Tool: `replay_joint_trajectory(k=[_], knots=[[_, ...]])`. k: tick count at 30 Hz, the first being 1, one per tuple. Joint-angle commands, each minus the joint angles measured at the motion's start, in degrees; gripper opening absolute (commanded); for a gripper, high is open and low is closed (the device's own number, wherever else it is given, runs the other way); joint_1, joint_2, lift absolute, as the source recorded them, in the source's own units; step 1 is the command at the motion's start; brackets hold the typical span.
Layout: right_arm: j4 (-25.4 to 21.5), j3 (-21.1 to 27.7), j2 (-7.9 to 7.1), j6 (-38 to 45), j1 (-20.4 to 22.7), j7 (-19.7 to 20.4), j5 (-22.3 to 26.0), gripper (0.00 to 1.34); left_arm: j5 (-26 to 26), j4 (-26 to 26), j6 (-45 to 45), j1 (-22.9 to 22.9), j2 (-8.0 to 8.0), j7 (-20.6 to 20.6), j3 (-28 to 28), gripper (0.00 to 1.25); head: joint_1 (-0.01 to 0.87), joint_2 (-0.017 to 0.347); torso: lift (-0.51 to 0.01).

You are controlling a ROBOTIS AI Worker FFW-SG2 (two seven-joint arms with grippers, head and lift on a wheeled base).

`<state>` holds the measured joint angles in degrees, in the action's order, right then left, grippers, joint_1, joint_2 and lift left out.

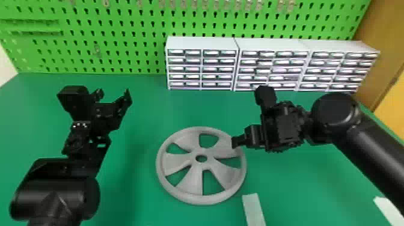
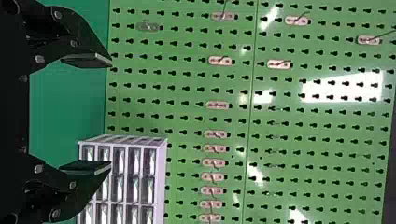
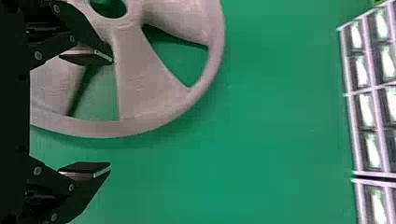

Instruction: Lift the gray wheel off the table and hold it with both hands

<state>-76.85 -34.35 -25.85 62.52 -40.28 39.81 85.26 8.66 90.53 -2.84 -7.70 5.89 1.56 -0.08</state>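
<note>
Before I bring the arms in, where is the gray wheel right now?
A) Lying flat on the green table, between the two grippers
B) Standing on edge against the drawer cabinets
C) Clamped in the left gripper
A: the gray wheel lies flat on the green table, with the open left gripper off to its left and the right gripper open by its right side.

Green pegboard (image 1: 120, 27) behind white drawer cabinets (image 1: 201, 43).
</note>
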Motion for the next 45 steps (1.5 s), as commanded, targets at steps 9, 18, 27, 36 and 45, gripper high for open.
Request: replay_joint_trajectory(k=[9, 18, 27, 36, 45], knots=[[2.3, -4.9, -1.49, -1.4, -4.0, 0.0, 3.3, 0.88, 0.2, 0.3, -0.3, 0.0, 0.44, -0.2, -0.3, 0.77, 0.711, 0.015, -0.098], [2.8, -6.2, -1.84, -1.6, -4.6, 0.0, 4.3, 0.88, 0.3, 0.4, -0.6, 0.0, 0.44, -0.2, -0.3, 0.77, 0.711, 0.015, -0.098], [2.8, -6.2, -1.75, -1.6, -4.1, -0.1, 4.4, 0.88, 0.2, 0.5, -0.7, 0.0, 0.44, -0.2, -0.4, 0.77, 0.711, 0.015, -0.098], [2.8, -7.0, -1.92, -1.6, -4.3, -0.1, 4.7, 0.88, 0.4, 0.5, -0.7, 0.0, 0.44, -0.3, -0.2, 0.77, 0.711, 0.015, -0.098], [2.8, -7.7, -2.01, -1.6, -4.5, -0.1, 5.0, 0.88, 0.4, 0.5, -0.7, 0.0, 0.44, -0.2, -0.1, 0.77, 0.711, 0.015, -0.098]])
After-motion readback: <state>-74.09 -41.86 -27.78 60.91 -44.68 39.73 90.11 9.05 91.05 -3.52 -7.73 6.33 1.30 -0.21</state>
